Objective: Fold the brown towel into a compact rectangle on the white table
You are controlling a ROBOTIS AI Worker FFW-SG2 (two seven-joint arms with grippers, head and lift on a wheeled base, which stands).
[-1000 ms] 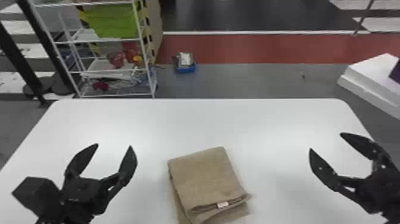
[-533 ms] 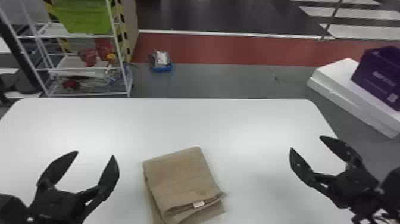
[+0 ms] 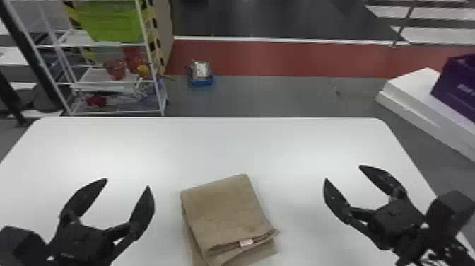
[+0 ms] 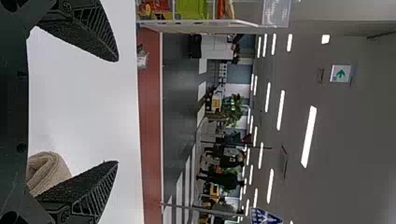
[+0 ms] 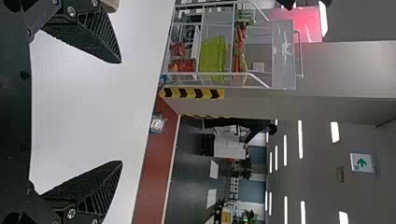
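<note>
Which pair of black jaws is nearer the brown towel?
Those of the left gripper, with a narrower gap to the towel than the right gripper has.

Bright ceiling lights [image 4: 308, 136], glare on tabletop [image 3: 300, 148]

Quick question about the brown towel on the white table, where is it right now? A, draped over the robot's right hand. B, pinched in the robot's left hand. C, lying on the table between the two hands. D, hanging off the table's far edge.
C, since the brown towel lies folded on the white table, with the left hand and right hand open on either side of it.
</note>
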